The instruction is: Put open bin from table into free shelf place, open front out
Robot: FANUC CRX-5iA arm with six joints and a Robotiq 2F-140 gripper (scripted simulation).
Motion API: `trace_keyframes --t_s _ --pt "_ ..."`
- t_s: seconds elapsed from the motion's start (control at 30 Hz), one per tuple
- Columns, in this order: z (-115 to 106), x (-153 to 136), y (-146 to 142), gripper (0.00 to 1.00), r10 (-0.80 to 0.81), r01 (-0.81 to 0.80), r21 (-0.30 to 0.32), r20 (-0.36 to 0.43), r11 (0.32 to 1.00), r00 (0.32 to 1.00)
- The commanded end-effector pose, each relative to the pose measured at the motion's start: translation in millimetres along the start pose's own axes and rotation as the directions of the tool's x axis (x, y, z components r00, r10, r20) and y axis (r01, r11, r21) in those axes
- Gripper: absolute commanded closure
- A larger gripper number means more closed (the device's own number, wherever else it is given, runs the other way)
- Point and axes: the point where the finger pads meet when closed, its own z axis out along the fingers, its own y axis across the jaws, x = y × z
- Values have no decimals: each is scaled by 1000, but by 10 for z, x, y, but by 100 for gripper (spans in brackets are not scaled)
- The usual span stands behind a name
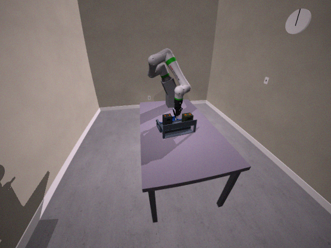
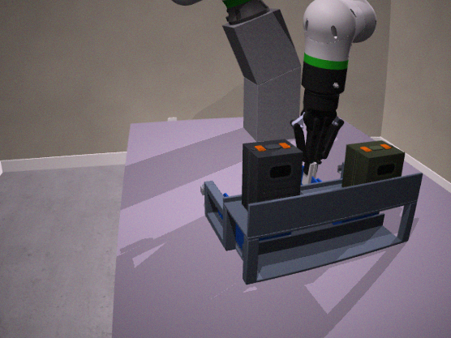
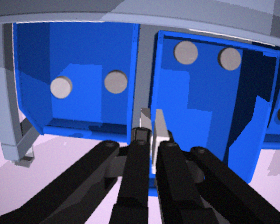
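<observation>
Clamping blue bin [image 1: 174, 118] [image 2: 317, 181] [image 3: 192, 102] by side wall, end effector [image 1: 176, 118] [image 2: 311, 169] [image 3: 150, 122] points down at shelf [image 1: 180, 126] [image 2: 332, 206] [image 3: 9, 100].

Two boxy cases are flanking the working gap above the shelf [image 1: 178, 126] [image 2: 324, 205], a dark one [image 1: 167, 119] [image 2: 264, 175] on one side and an olive one [image 1: 187, 117] [image 2: 375, 164] on the other. Between them, open air is leaving a passage from above, which the gripper [image 1: 176, 116] [image 2: 312, 164] [image 3: 150, 122] is occupying. Its fingers are straddling the thin side wall of a blue bin [image 3: 200, 100], while a neighboring bin [image 3: 80, 45] is crowding close beside that wall. A gray board [image 3: 150, 12] is crossing overhead at the bins' far ends, blocking descent there.
</observation>
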Motion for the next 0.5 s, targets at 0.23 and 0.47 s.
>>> trace_keyframes --t_s 0.23,0.47 --pt "-2 2 0 100 0 0 0 0 1000 1000" --pt "-2 2 0 94 0 0 0 0 1000 1000"
